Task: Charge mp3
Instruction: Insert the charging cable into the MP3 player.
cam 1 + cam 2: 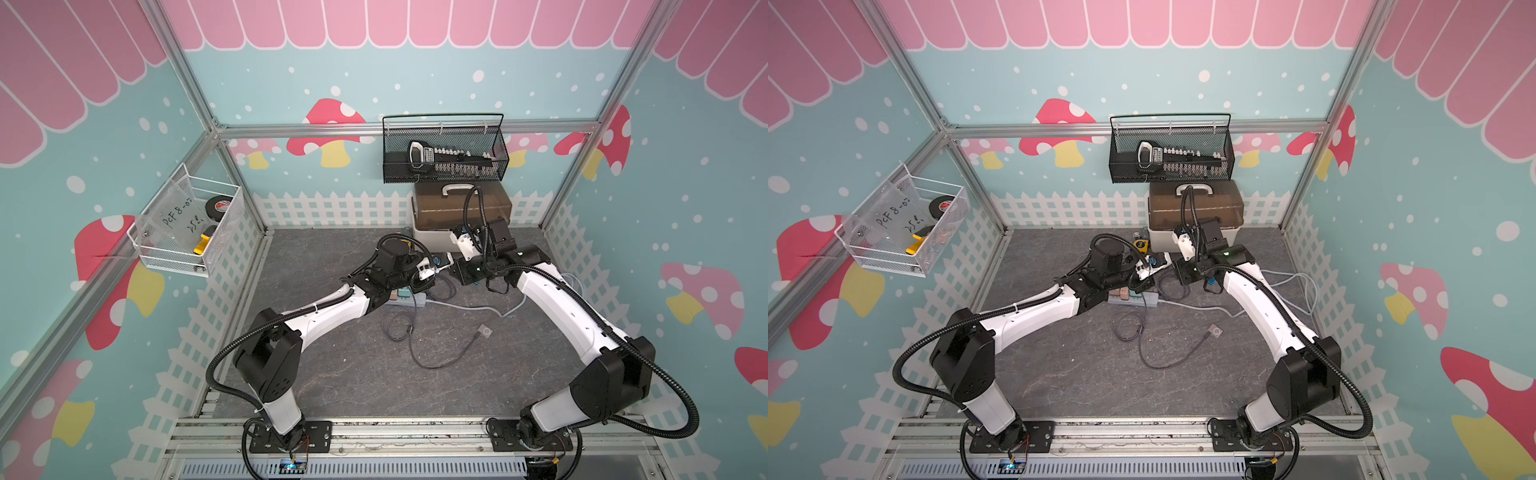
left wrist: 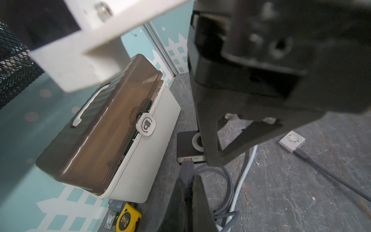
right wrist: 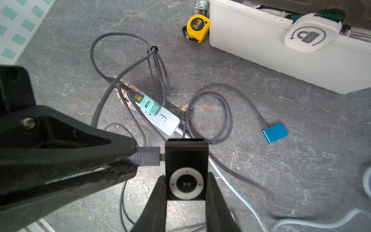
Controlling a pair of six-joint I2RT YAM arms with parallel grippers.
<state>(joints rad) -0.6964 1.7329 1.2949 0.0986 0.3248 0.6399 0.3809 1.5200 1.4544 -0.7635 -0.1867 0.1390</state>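
In the right wrist view my right gripper is shut on a small black mp3 with a white control ring, a finger against each side. It holds the player well above the dark floor. My left gripper is shut on the grey plug of a charging cable. The plug points into the side of the mp3, its metal tip at the port; how deep it sits I cannot tell. In both top views the two grippers meet nose to nose in front of the toolbox.
A white power strip with a teal charger lies among looped grey cables. A blue player and a silver one lie with cables attached. The brown-lidded toolbox, a yellow tape measure and a black mesh basket stand behind.
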